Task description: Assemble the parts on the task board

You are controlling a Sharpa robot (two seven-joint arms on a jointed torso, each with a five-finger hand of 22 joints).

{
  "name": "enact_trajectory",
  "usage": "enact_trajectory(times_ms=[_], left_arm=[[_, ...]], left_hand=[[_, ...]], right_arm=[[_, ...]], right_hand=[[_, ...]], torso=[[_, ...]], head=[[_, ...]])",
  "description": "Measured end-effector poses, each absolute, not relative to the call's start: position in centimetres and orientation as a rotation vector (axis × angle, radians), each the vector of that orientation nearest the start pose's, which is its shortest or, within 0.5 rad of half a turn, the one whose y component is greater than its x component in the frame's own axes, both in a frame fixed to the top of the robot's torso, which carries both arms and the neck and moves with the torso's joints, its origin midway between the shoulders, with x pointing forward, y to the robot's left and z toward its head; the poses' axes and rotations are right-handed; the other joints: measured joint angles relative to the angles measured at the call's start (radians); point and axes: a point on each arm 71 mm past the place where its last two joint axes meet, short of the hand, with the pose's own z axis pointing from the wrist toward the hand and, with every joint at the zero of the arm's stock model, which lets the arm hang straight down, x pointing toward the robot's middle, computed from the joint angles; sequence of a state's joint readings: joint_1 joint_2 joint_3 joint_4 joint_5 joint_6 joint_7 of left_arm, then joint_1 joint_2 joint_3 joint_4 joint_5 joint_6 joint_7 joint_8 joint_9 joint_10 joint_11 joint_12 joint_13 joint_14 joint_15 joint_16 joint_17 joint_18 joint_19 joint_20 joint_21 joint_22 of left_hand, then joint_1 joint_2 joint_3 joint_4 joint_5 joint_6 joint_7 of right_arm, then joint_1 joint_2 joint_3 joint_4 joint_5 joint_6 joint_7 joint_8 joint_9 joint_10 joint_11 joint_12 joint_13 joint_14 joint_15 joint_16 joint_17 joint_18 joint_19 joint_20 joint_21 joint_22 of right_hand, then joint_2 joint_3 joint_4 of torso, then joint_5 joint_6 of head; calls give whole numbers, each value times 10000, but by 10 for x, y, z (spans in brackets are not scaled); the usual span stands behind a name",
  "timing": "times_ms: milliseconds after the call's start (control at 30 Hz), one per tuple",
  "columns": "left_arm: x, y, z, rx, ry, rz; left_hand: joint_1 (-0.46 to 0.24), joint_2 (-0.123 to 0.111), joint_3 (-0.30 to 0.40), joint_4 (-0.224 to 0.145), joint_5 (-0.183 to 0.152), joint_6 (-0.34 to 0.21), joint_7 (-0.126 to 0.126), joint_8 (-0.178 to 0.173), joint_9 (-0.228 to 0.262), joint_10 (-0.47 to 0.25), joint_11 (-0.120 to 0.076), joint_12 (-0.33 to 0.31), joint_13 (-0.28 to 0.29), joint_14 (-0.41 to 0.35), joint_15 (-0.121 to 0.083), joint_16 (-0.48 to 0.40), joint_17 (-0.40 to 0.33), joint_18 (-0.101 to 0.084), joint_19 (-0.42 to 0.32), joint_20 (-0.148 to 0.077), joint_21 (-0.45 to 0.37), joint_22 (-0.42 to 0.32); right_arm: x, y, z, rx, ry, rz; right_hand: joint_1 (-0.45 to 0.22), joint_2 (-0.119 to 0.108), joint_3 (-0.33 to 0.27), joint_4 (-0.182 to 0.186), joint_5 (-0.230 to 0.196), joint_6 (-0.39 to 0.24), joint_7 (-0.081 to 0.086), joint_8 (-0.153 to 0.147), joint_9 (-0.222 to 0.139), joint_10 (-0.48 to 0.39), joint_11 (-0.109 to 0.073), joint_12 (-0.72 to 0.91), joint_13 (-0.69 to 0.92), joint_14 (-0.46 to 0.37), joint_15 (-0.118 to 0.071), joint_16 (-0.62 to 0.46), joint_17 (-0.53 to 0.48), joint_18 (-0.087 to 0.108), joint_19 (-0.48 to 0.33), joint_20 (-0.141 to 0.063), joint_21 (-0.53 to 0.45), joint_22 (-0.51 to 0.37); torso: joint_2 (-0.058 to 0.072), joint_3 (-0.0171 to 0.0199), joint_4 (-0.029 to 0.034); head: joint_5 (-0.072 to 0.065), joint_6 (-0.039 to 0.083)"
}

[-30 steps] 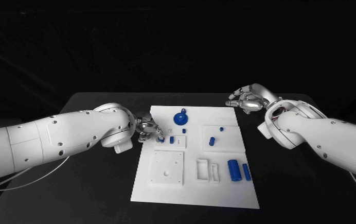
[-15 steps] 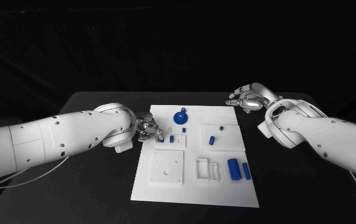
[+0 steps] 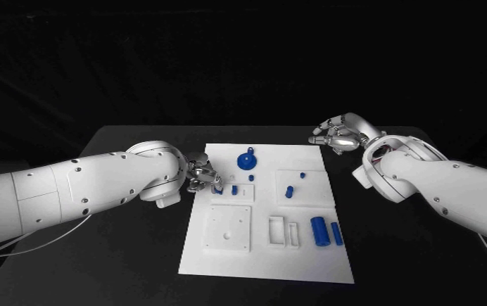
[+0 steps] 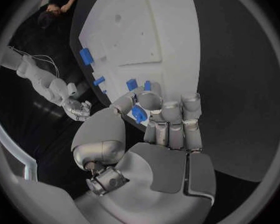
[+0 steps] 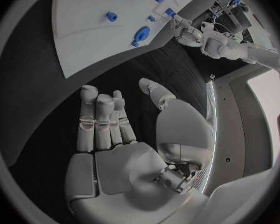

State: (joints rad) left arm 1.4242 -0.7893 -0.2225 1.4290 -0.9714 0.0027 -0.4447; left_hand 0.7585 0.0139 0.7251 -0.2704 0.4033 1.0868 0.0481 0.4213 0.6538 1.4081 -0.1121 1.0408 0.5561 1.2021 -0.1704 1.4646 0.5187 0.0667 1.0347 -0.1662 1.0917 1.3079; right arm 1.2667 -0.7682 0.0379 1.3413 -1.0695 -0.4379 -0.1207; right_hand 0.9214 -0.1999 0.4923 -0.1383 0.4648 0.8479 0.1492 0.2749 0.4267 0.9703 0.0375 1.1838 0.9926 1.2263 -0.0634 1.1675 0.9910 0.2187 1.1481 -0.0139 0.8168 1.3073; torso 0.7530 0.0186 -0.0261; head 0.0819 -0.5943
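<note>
The white task board [image 3: 266, 253] lies mid-table. My left hand [image 3: 203, 178] is at the board's left edge and pinches a small blue part [image 4: 138, 113] between thumb and fingers, just over the board beside a blue block [image 3: 234, 190]. The left wrist view shows two blue pieces [image 4: 132, 84] just beyond those fingers. A round blue piece [image 3: 247, 160], small blue pegs [image 3: 289, 192] and two blue cylinders [image 3: 319, 231] rest on the board. My right hand [image 3: 340, 136] hovers off the board's far right corner, fingers [image 5: 99, 119] apart and holding nothing.
Black table [image 3: 132, 250] surrounds the board on all sides. White recessed blocks [image 3: 229, 228] and slots [image 3: 284, 232] take up the board's near half. My left forearm [image 3: 91, 190] lies across the table's left side, my right forearm [image 3: 426, 183] across its right.
</note>
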Motion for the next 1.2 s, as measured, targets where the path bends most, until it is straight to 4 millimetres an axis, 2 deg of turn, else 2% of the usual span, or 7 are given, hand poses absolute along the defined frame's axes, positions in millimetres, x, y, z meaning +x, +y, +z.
enact_trajectory(times_ms=[1033, 1200], left_arm=[[514, 220, -181, -2121, 21602, -3968], [514, 219, -181, -2092, 21655, -3946]], left_hand=[[1, 3, 46, -3, 80, 1, 0, 117, 39, 36, -36, 116, 40, 1, -40, 75, 44, -1, 36, -35, 45, -5], [-95, 99, 46, -3, 120, 1, 0, 205, 48, 35, -36, 153, 55, 5, -42, 117, 58, -2, 36, -35, 80, -5]], right_arm=[[542, -231, -132, 3490, 15219, 7119], [542, -232, -132, 3492, 15219, 7117]], right_hand=[[0, 0, 0, 0, 39, -1, 18, 0, 0, 0, 0, 38, -19, -14, 13, 0, -7, 0, 25, -21, 0, 0], [0, 0, 0, 0, 39, -2, 17, 0, 0, 0, 0, 38, -19, -14, 14, 0, -7, 0, 24, -20, 0, 0]], torso=[[1, -4, 1], [1, -3, 2]], head=[[-29, -29], [-35, -39]])
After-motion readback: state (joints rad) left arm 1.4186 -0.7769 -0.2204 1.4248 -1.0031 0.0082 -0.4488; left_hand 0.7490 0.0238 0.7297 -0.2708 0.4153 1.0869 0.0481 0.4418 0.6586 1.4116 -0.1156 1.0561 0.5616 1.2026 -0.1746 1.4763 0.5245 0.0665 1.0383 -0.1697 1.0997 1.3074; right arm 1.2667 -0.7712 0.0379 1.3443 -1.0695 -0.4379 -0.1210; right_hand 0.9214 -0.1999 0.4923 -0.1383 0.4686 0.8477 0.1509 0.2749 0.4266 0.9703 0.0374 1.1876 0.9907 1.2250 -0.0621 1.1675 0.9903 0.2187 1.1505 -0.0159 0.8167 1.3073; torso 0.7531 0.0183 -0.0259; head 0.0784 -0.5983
